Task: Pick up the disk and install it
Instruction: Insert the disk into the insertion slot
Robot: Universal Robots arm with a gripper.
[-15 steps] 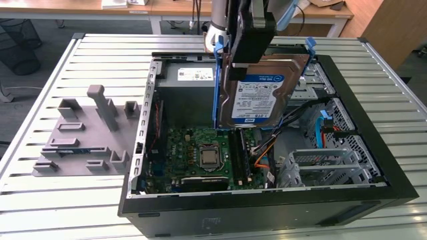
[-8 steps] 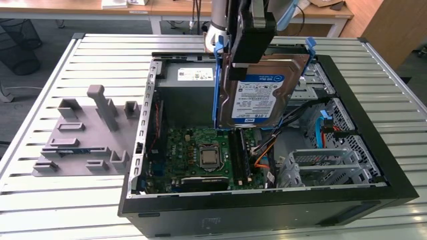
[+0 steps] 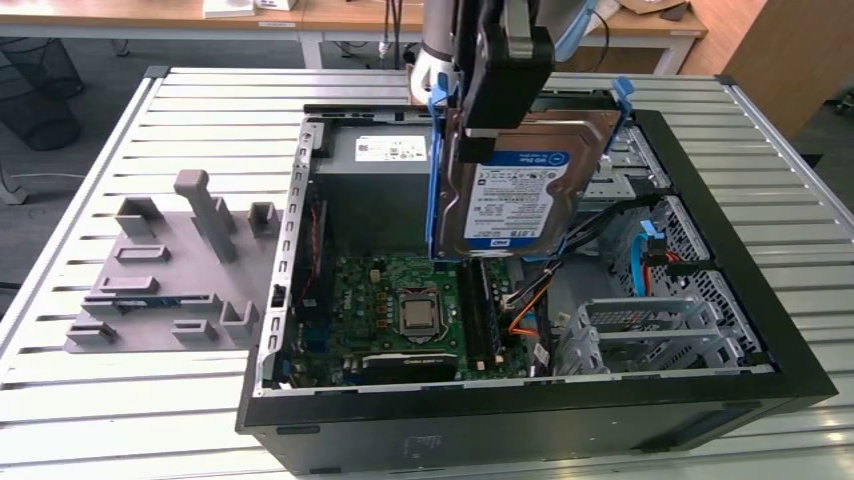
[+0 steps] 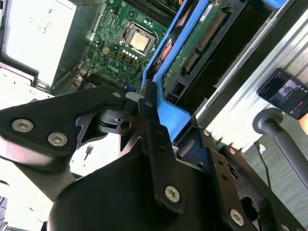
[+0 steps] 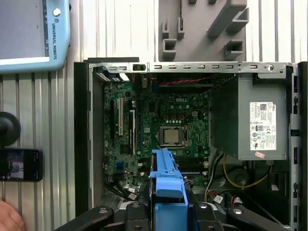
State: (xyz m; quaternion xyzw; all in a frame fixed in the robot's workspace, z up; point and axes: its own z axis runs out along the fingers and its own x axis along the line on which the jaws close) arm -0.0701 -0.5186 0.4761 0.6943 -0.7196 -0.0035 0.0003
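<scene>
1. The disk (image 3: 514, 195), a flat rectangular silver metal hard drive with a white-and-blue label, hangs in the air over the open computer. It stands nearly upright, slightly tilted, with its label towards the exterior view's camera.
2. A blue plastic carrier frame (image 3: 434, 205) runs along the disk's edges. It is also seen edge-on in both wrist views (image 4: 169, 60) (image 5: 168, 190).
3. The black gripper (image 3: 483, 125) is clamped on the top of the disk, and in the second wrist view one of its fingers (image 4: 150, 98) presses against the blue frame.
4. Below the disk's lower edge lies the green motherboard (image 3: 400, 300) with its square silver processor socket (image 5: 172, 136).
5. Just beside the disk, on the exterior view's left, sits the grey power supply box with a white sticker (image 3: 380, 160).
6. On the exterior view's right, silver perforated metal drive cages (image 3: 641, 330) stand inside the case, with orange and black cables (image 3: 527, 310) between them and the motherboard.
7. All this sits in the open black computer case (image 3: 534, 412), which lies on its side on the slatted light metal bench (image 3: 134, 420).
8. To the exterior view's left of the case, a grey plastic fixture with upright posts and slots (image 3: 174, 270) rests on the bench.
9. In the first wrist view, a dark phone is beside the case.
</scene>
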